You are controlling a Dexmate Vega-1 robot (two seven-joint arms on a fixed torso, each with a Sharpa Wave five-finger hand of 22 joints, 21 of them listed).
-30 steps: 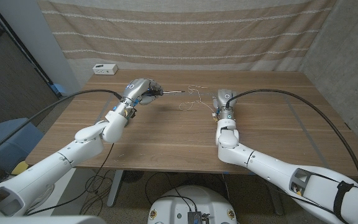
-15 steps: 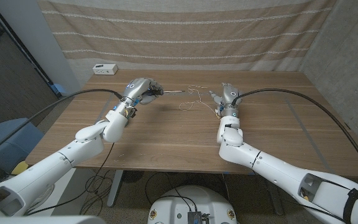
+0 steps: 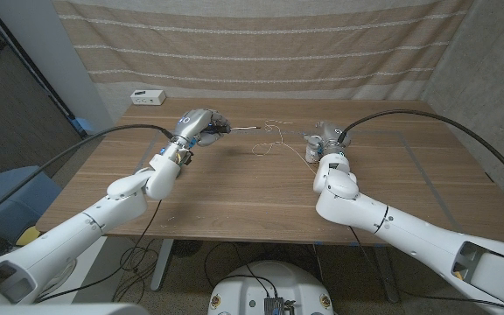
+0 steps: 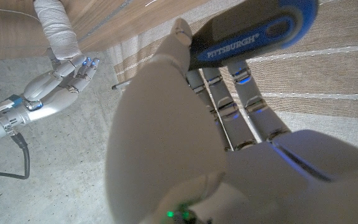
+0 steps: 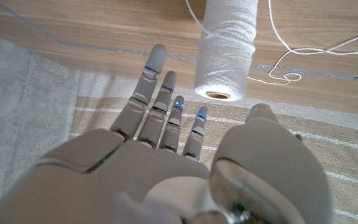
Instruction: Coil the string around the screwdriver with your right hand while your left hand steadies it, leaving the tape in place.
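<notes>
On the near side of the scene, the robot's right hand (image 3: 325,140) stands over the brown wooden tabletop (image 3: 234,192) with its fingers (image 5: 160,106) straight, spread apart and holding nothing. Just beyond them is the white spool of string (image 5: 227,43), standing upright on the wood, with the thin white string (image 3: 271,138) trailing off it in loose loops toward the middle of the tabletop. Farther over, the left hand (image 3: 198,127) has its fingers clamped around the dark-blue-and-bright-blue plastic handle of the screwdriver (image 4: 247,31), whose thin metal shaft (image 3: 245,129) points toward the string; some loops lie near the tip, though whether any are already wound on is too fine to tell.

To do this step well, the right hand should probably close on the spool, not the free run of string, keeping it close to the shaft so each turn stays short and taut. The left hand's grip looks firm; it should likely keep the shaft level and still. The small white box (image 3: 148,96) sits at the far left edge, well apart.
</notes>
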